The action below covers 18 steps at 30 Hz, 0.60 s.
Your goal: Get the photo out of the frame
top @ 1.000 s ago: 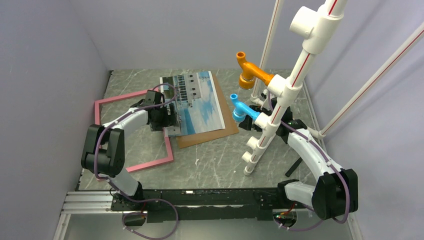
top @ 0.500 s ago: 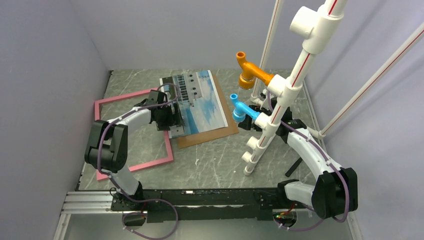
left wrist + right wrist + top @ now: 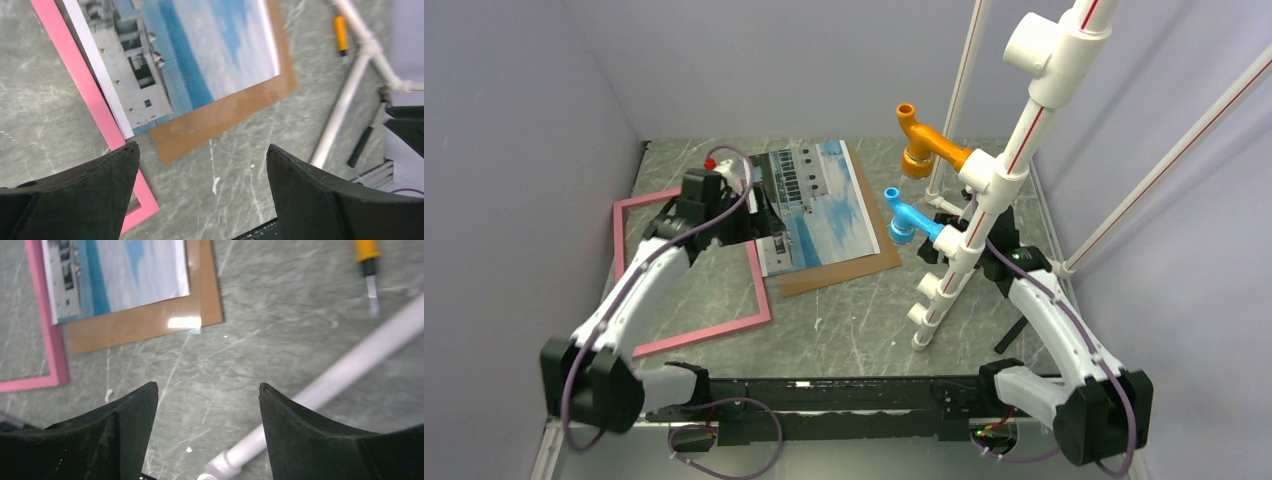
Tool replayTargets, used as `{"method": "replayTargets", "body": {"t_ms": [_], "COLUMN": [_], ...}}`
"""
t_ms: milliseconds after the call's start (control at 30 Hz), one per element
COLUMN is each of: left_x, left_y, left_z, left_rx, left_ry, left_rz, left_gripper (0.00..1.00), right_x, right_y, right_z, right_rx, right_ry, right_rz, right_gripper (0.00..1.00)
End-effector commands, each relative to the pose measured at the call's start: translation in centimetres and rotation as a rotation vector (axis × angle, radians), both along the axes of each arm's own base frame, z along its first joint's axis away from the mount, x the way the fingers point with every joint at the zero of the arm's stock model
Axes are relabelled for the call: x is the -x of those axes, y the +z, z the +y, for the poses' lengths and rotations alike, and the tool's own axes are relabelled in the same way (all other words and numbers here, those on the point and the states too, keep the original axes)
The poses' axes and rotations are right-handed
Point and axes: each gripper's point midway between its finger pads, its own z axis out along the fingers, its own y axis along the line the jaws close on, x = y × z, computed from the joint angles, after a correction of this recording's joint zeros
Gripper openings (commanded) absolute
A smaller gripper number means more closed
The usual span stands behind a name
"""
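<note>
Print lying outside its frame on a grey-green marbled tabletop [image 3: 854, 335] boxed in by plain lavender-grey walls [image 3: 524, 120].
The thin rectangular photo of a pale building under blue sky [image 3: 819, 205] lies flat on a plain brown backing board [image 3: 844, 268], its left edge along the right rail of the thin pink rectangular frame [image 3: 714, 331]. The left gripper [image 3: 202, 155] hangs above that edge, spread and empty. The right gripper [image 3: 207, 392], by the white pipe stand [image 3: 984, 200], is likewise released.
</note>
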Motion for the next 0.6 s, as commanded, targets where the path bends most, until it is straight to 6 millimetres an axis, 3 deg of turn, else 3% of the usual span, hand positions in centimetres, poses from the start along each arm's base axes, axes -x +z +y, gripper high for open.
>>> {"method": "replayTargets", "body": {"t_ms": [0, 133, 200, 433, 567], "left_x": [2.6, 5.6, 7.3, 12.4, 14.7], "left_y": [7.1, 11.8, 13.9, 17.5, 19.0], "left_z": [1.3, 3.1, 3.9, 5.3, 6.8], "left_rx": [-0.003, -0.021, -0.022, 0.022, 0.021], "left_ry": [0.003, 0.039, 0.058, 0.079, 0.137], "left_rz": [-0.172, -0.317, -0.385, -0.535, -0.608], "left_gripper": [0.99, 1.00, 0.99, 0.99, 0.99], "right_x": [0.4, 2.7, 4.2, 8.3, 9.6], "right_y": [4.3, 7.3, 9.1, 14.1, 15.7], "right_z": [-4.7, -7.3, -8.1, -8.4, -8.8], "right_rx": [0.140, 0.188, 0.174, 0.064, 0.037], "right_ry": [-0.212, -0.319, -0.355, -0.366, -0.371], "right_rz": [-0.102, -0.178, -0.226, -0.383, -0.461], "right_gripper": [0.77, 0.86, 0.98, 1.00, 1.00]}}
